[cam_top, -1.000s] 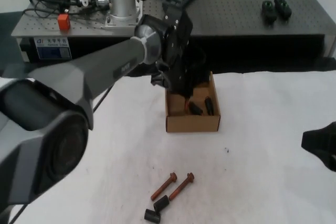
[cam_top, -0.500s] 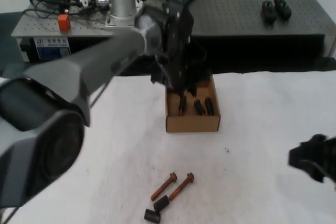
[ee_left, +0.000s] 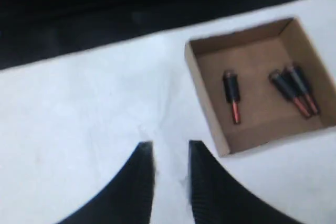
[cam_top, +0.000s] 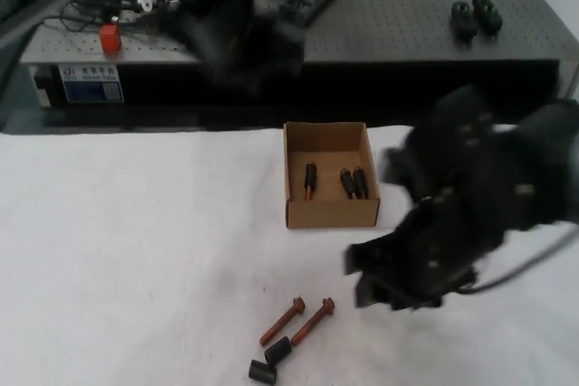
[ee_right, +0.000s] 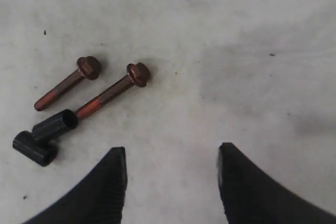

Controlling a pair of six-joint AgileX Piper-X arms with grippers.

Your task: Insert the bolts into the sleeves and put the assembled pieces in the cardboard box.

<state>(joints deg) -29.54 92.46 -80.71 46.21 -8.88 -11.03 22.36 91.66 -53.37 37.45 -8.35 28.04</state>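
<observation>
My right gripper [ee_right: 172,153] hangs spread and empty to the right of the nearer bolt [ee_right: 113,92]: light, rigid, prone to rolling, so I judge mid-shank the best pinch

A white cloth [cam_top: 136,250] spread across the near side, at six o'clock. Beyond it, at twelve, stood a black perforated table [cam_top: 407,15], carrying tangled cables [cam_top: 90,6] and an orange block [cam_top: 109,37] toward eleven, and two small black objects [cam_top: 475,17] toward one.

Open cardboard box [cam_top: 330,214] holds 3 assembled pieces [ee_left: 231,88]; 2 copper bolts [ee_right: 110,92], 2 black sleeves [ee_right: 55,125] loose nearby.
</observation>
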